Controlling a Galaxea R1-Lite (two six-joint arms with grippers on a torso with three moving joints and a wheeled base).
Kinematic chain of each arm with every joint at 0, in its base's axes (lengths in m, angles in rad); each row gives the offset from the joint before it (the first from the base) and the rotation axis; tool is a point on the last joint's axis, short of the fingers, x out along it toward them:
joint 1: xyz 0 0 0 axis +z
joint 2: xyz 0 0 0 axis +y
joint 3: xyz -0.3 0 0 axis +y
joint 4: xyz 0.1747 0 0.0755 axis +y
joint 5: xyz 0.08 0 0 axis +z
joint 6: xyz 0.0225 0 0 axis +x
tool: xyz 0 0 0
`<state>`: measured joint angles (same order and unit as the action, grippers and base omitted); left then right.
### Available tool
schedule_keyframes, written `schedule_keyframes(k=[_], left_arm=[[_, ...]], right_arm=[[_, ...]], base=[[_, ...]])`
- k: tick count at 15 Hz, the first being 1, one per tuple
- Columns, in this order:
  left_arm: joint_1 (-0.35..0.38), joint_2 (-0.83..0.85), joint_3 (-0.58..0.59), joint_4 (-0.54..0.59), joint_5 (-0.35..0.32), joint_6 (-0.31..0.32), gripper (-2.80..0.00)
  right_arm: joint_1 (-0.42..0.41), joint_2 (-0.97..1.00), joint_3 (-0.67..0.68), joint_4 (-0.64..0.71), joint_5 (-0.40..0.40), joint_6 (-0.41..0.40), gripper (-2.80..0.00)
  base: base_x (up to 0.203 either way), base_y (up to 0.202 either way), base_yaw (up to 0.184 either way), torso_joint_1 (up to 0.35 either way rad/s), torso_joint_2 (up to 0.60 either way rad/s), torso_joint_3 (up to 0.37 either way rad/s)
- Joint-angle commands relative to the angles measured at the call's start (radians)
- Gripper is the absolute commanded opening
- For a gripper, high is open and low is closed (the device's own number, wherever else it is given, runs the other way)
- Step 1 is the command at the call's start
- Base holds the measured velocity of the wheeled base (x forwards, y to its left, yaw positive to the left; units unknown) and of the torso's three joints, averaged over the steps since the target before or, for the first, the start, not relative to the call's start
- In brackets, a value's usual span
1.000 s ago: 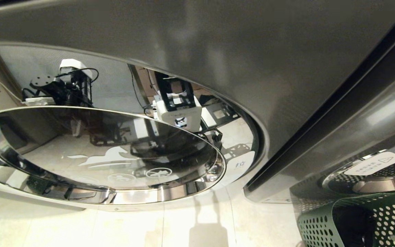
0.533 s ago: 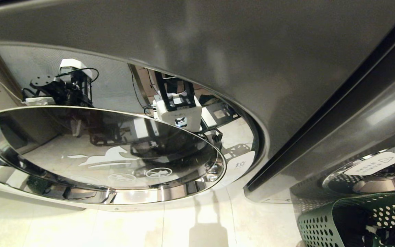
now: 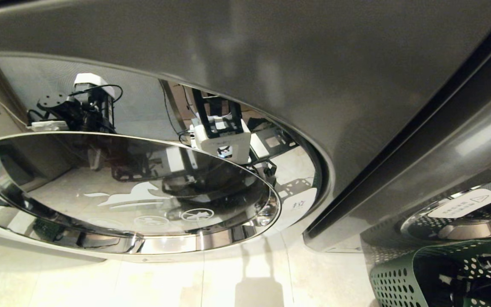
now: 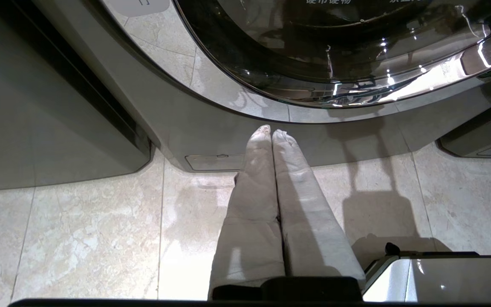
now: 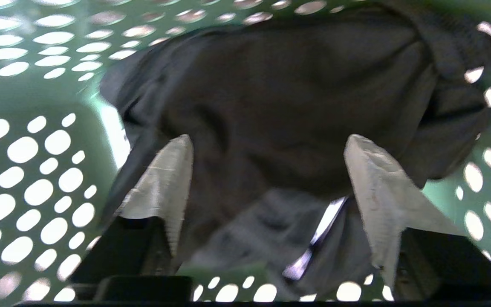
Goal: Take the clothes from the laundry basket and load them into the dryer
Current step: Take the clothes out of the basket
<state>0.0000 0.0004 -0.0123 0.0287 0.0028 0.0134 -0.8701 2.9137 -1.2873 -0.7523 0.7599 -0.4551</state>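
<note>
In the right wrist view my right gripper [image 5: 269, 143] is open inside the dark green laundry basket [image 5: 24, 91]. Its two pale fingers stand wide apart just over the dark charcoal clothes [image 5: 292, 81], which lie bunched on the basket floor. Nothing is clamped between them. The head view has the basket [image 3: 392, 277] at the bottom right with my right arm [image 3: 471, 277] reaching into it. Behind it stands a dark grey machine with a chrome-rimmed door [image 3: 458, 228]. Its number is out of view, so I cannot tell whether it is the dryer. My left gripper [image 4: 271, 130] hangs shut and empty over the floor.
A big grey machine [image 3: 271, 64] fills the head view. Its chrome-rimmed round door [image 3: 143, 200] carries a white horse emblem and mirrors the robot. Pale floor tiles [image 3: 228, 277] lie in front of it. A dark gap [image 3: 399, 157] separates it from the machine on the right.
My right arm has come into the basket from the lower right and now covers part of the dark clothes there. The machines, the basket and the camera have not moved.
</note>
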Motion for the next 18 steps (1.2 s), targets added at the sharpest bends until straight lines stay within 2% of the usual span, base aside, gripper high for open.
schedule_keyframes(k=[1, 3, 7, 12, 16, 18], left_arm=[[0.000, 0.000, 0.000, 0.000, 0.000, 0.000, -2.80], [0.000, 0.000, 0.000, 0.000, 0.000, 0.000, -2.80], [0.000, 0.000, 0.000, 0.000, 0.000, 0.000, -2.80], [0.000, 0.000, 0.000, 0.000, 0.000, 0.000, -2.80], [0.000, 0.000, 0.000, 0.000, 0.000, 0.000, -2.80], [0.000, 0.000, 0.000, 0.000, 0.000, 0.000, -2.80]], right_arm=[[0.014, 0.062, -0.070, -0.006, 0.005, 0.039, 0.00], [0.038, 0.090, -0.109, -0.036, 0.005, 0.076, 0.00], [0.083, 0.149, -0.121, -0.187, 0.003, 0.165, 0.00], [0.132, 0.157, -0.120, -0.190, -0.001, 0.184, 0.00], [0.140, 0.157, -0.107, -0.188, -0.004, 0.197, 0.00], [0.144, 0.157, -0.109, -0.189, -0.004, 0.251, 0.00]], base=[[0.000, 0.000, 0.000, 0.000, 0.00, 0.000], [0.000, 0.000, 0.000, 0.000, 0.00, 0.000], [0.000, 0.000, 0.000, 0.000, 0.00, 0.000], [0.000, 0.000, 0.000, 0.000, 0.00, 0.000], [0.000, 0.000, 0.000, 0.000, 0.00, 0.000], [0.000, 0.000, 0.000, 0.000, 0.00, 0.000]])
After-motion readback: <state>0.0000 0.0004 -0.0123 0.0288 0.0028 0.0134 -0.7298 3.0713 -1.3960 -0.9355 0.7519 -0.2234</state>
